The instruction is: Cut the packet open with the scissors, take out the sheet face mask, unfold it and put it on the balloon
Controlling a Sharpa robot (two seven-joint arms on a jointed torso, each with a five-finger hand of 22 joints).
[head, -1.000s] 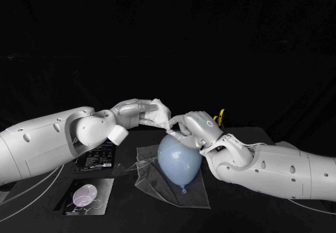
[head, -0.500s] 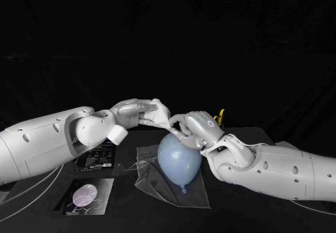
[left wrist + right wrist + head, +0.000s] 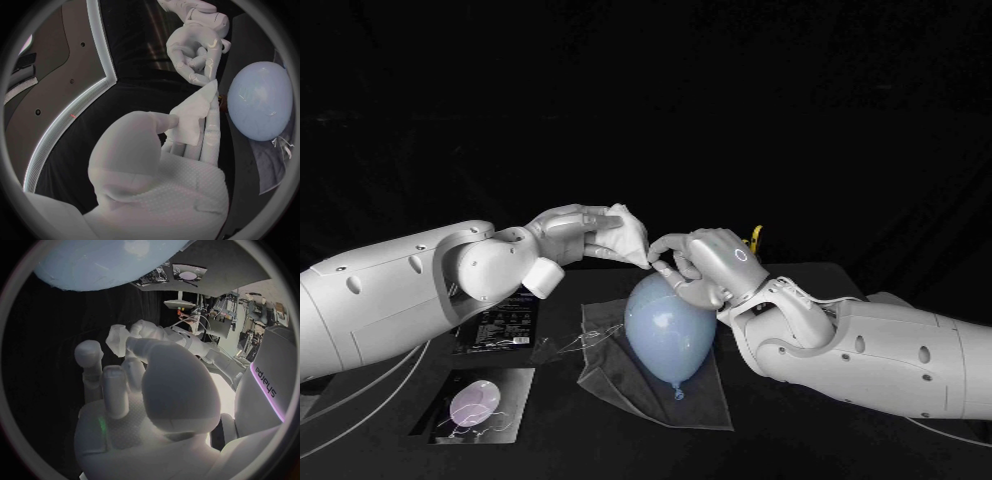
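Above the smooth balloon [image 3: 668,328] we note the left robot hand [image 3: 586,233] pinching a folded white mask [image 3: 190,114]; the right robot hand [image 3: 701,262] curls at its corner, whether gripping we cannot tell.

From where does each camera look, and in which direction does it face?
Head view: on the robot's head, looking down; both white arms show, with the left robot hand and right robot hand meeting near the balloon.
Left wrist view: behind the left robot hand, facing the folded mask it holds and the right robot hand.
Right wrist view: behind the right robot hand, facing the left robot hand.
All three views share the balloon.
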